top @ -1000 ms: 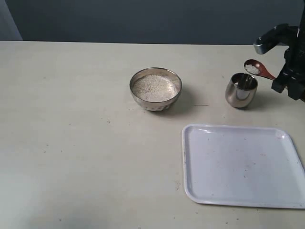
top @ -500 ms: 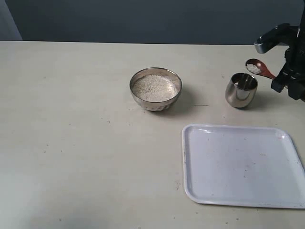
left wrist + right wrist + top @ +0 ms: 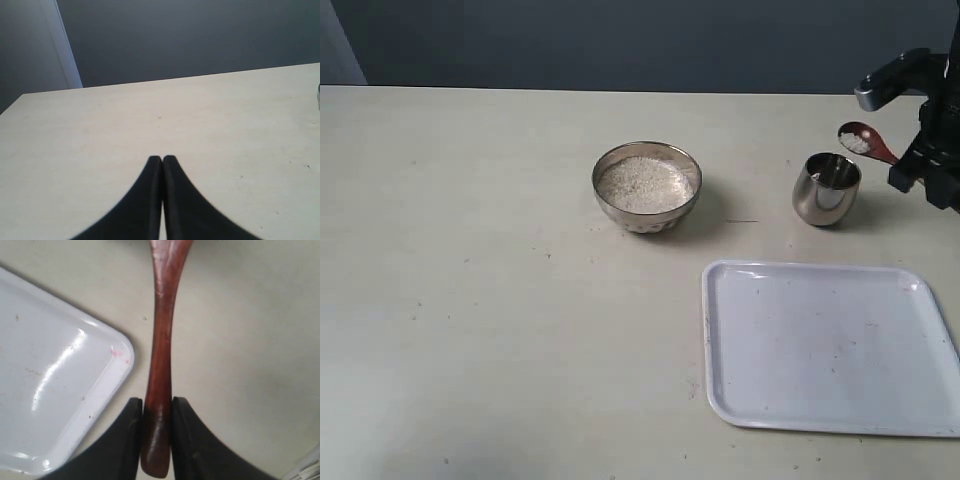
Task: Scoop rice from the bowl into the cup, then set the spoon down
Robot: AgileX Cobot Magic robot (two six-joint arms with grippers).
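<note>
Fingers of the right gripper were clamped tight on the spoon, near the end of its handle, w/ nothing else between them. On the left gripper the tips were pressed together on nothing, over bare table, well away from the work.

The spoon's head hung just above & beside the cup, at its right rim in the exterior view, w/ a small heap of rice on it, not yet tipped in. The bowl sat well apart to the cup's left, approx. full.

My read: scoop done, carry about done. Pouring & setting the spoon down were left, perhaps on the white tray near the cup.

Hard to tell:
- The cup's inside showed only glare, so I couldn't say if any rice was in it.
- The spoon's head was cut off in the right wrist view.
- The right arm was mostly out of frame in the exterior view.
</note>
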